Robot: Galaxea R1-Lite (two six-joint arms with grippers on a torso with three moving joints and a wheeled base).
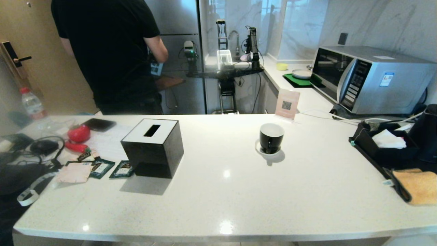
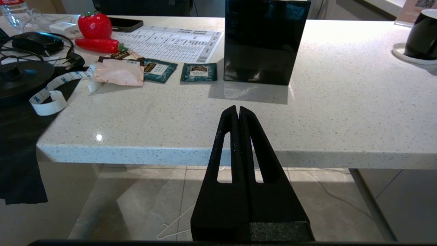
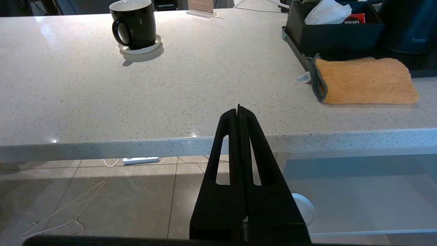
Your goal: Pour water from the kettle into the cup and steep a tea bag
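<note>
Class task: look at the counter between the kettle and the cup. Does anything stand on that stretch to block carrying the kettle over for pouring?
The open black box with tissues stands in the way, beside the kettle. The kettle stands at the counter's right end on the black tray. The cup sits mid-counter on its saucer, bare counter between it and that box.

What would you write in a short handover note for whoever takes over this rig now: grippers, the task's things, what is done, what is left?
Left gripper: shut, empty, parked off the counter's near edge.
Right gripper: shut, empty, parked likewise.
Cup: upright on its saucer, mid-counter, handle facing the robot; its contents cannot be seen.
Kettle: at the counter's far right, on the black tray, partly cut off.
Tea bag: none out; only sealed green sachets left of the tissue box.
Done: nothing visible.
Left: pour the water, steep a tea bag.
</note>
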